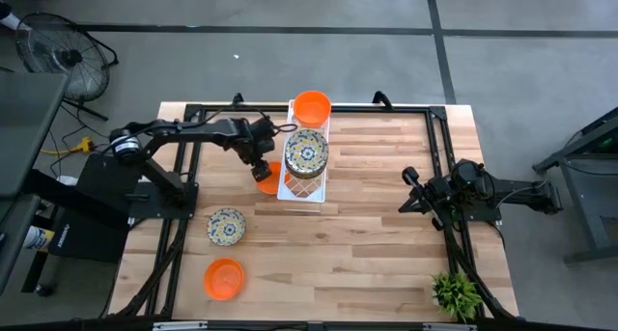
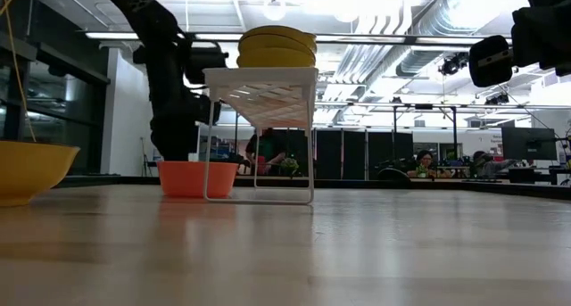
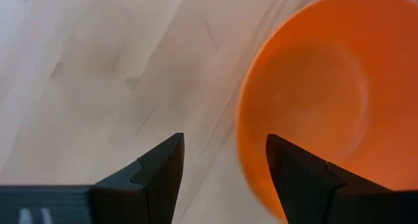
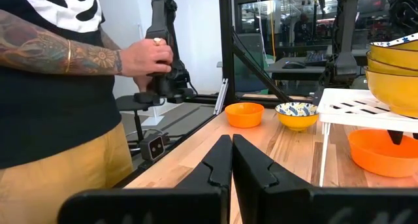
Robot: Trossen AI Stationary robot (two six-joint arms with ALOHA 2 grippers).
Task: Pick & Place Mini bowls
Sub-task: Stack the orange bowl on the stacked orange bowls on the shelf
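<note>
An orange mini bowl [image 1: 269, 175] stands on the table against the left side of the white lattice tray [image 1: 320, 188]. My left gripper [image 3: 224, 138] points down over it, open, one finger over the bowl's inside [image 3: 326, 100] and one outside over the wood, the rim between them. On the tray sit an orange bowl [image 1: 311, 107] and a stack of floral bowls [image 1: 307, 150]. A floral bowl [image 1: 226, 226] and an orange bowl [image 1: 224, 278] stand on the table nearer the front left. My right gripper [image 4: 232, 159] waits shut at the right.
A small green plant [image 1: 456, 292] stands at the near right corner. Black frame rails [image 1: 183, 167] run along the table's edges. A person [image 4: 59, 87] stands beyond the table's near side, one hand on a black device.
</note>
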